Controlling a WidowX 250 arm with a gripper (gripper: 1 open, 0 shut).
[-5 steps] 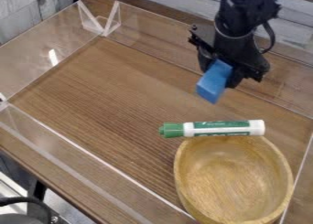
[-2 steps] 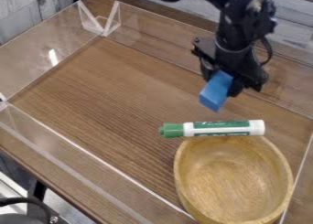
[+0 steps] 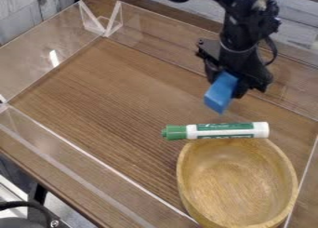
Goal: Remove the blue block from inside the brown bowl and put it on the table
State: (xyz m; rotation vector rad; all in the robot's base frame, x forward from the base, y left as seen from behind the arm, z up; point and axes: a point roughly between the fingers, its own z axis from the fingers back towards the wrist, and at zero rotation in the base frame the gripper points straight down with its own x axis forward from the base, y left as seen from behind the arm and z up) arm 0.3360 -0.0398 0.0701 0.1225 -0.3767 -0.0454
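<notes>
The end effector (image 3: 225,81) grips the blue block (image 3: 221,92), holding it tilted above the desk (image 3: 112,101), beyond the brown bowl (image 3: 237,185). A green-and-white marker (image 3: 217,131) lies between bowl and block.

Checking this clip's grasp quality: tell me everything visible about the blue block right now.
The blue block is a small, solid, bright-blue rectangular piece with plain faces and no markings. It is out of the brown bowl, which sits empty at the lower right. The black gripper is shut on its upper end, so the block hangs tilted, lower end toward the table. Whether that end touches the wood cannot be told. It hangs just beyond the green-and-white marker, apart from it.
</notes>
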